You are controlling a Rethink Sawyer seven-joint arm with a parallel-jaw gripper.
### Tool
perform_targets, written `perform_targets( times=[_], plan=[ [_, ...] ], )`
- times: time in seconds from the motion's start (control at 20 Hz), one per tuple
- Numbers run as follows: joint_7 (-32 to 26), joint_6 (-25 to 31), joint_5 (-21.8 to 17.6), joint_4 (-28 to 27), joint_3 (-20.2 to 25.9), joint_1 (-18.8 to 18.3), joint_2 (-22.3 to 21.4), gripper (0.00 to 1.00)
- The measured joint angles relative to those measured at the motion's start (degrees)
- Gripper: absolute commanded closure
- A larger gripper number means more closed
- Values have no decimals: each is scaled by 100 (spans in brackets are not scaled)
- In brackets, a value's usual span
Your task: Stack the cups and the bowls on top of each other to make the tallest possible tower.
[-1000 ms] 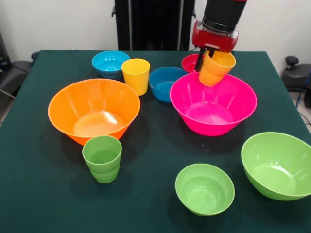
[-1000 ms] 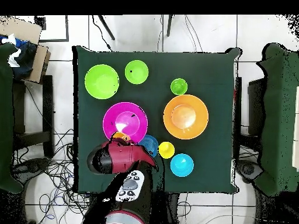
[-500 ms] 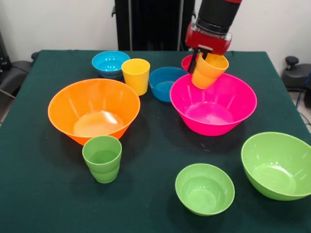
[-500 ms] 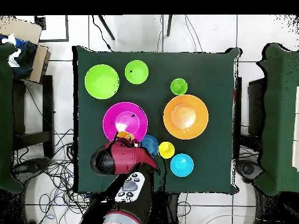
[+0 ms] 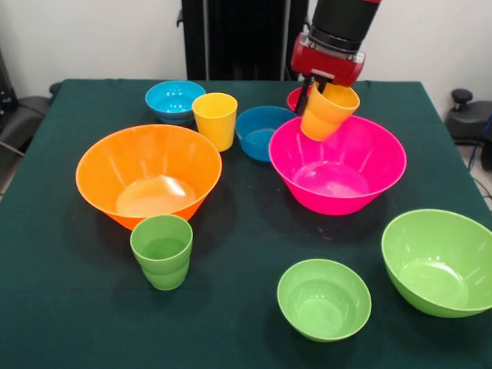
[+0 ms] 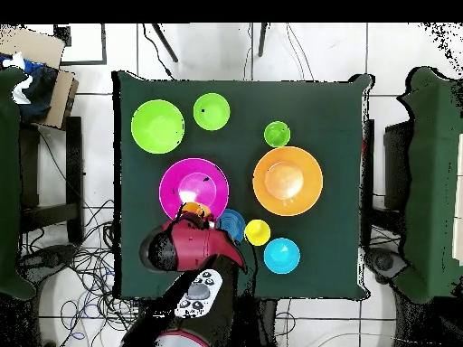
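Observation:
My gripper is shut on the orange-yellow cup and holds it tilted above the far rim of the large hot pink bowl. In the overhead view the arm covers most of this cup. The yellow cup stands between the light blue bowl and the darker blue bowl. The red-pink bowl is mostly hidden behind the cup. The large orange bowl is at the left, with the green cup in front. The small lime green bowl and large lime green bowl are near right.
All pieces stand on a dark green table. Other green tables stand at both sides of the table in the overhead view. A cardboard box sits at the top left, off the table.
The gripper has moved the orange-yellow cup a little to the left in the front view, along the pink bowl's far rim. Nothing else has moved.

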Motion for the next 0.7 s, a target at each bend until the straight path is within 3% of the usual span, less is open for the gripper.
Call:
perform_targets(
  times=[0.7],
  plan=[
    [0, 0, 814, -66, -80, 597, 50, 100]
  ],
)
